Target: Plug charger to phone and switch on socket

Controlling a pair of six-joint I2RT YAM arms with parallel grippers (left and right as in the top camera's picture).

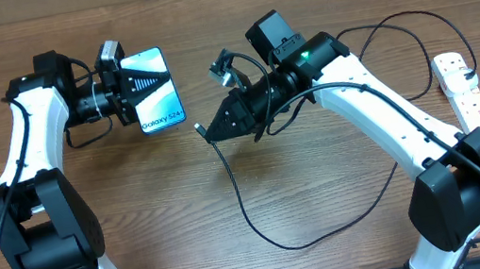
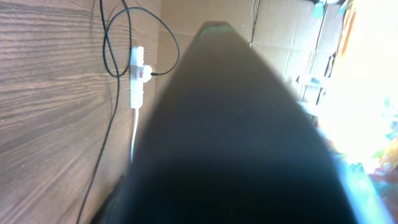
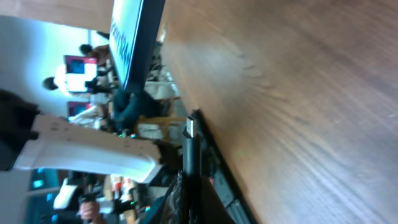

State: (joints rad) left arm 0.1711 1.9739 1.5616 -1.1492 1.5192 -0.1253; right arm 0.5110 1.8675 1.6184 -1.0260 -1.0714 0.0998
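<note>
Left jaws are clamped on the phone [image 1: 157, 90], holding it up off the tabletop [image 1: 324, 189] with the screen facing the overhead camera. The "Galaxy S24+" end sticks out past the jaws toward the right ones. In the left wrist view the phone [image 2: 230, 137] is just a dark blur filling most of the frame.

Right jaws are closed narrow on the plug tip [image 1: 199, 128] of the charger [image 1: 240, 201], and the tip pokes out in front of them. It's pointed at the phone's near end, close but not touching, with a small gap between them. In the right wrist view the tip [image 3: 191, 127] sits just ahead of the jaws, with the phone [image 3: 134, 43] edge-on further out.

From the right jaws the cable drops and loops across the tabletop below and behind them. The socket [image 1: 465, 91] lies well apart from both sets of jaws, way out behind the right ones. The left wrist view shows a white plug in the socket [image 2: 137, 78]. Can't tell how its switches are set.
</note>
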